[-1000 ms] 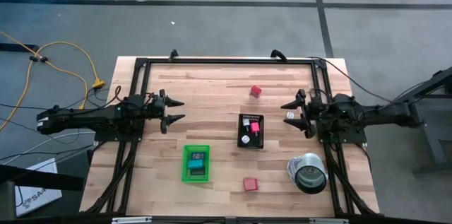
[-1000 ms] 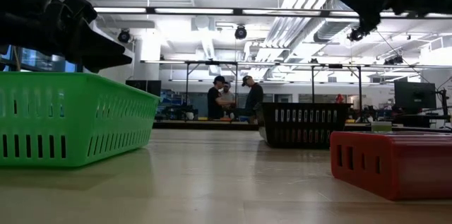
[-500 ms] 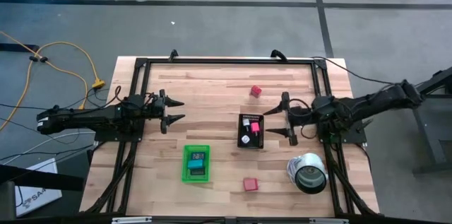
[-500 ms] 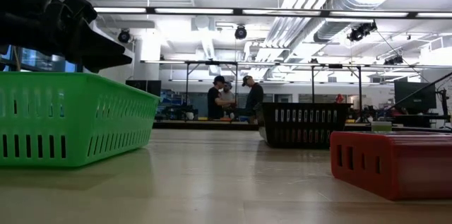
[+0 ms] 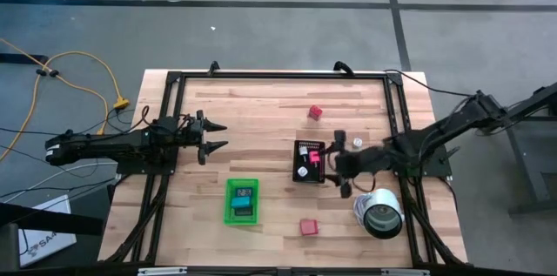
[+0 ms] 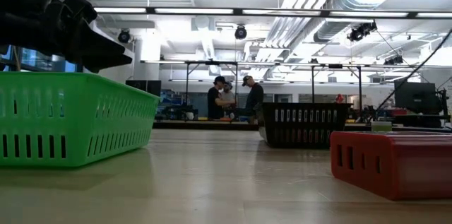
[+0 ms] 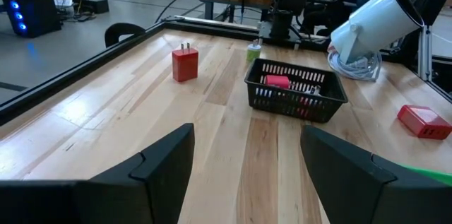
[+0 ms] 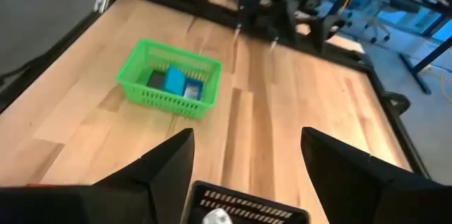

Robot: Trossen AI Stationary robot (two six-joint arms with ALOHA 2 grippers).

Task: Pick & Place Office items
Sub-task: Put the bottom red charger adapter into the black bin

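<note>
the wooden counter point(image 5: 261, 128) fills the high view, and the biggest thing on it is the silver can point(image 5: 379, 211) lying on its side near the right front corner, then the green tray point(image 5: 243, 201) with a light blue piece point(image 5: 244, 197) and something dark inside it, then the black basket point(image 5: 309, 161) mid-counter, holding a pink piece point(image 5: 314, 158) and two white pieces point(image 5: 302, 171). down to the small stuff: a red block point(image 5: 315, 112) sits alone toward the far edge, another red block point(image 5: 307, 226) near the front between tray and can, well apart from each other. the right pincer point(image 5: 338, 163) hovers just beside the basket's right rim, fingers spread wide, nothing in them; its wrist view looks over the basket rim toward the green tray. the left pincer point(image 5: 215, 136) waits at the left side, fingers apart and empty. these pieces look like light, rigid plastic, so no crush worry, but small and smooth enough to skate or tip if nudged. best bet, i'd say, is straight down over a piece, closing across its two flat opposite sides; the ones in the basket leave little room beside the mesh walls
</note>
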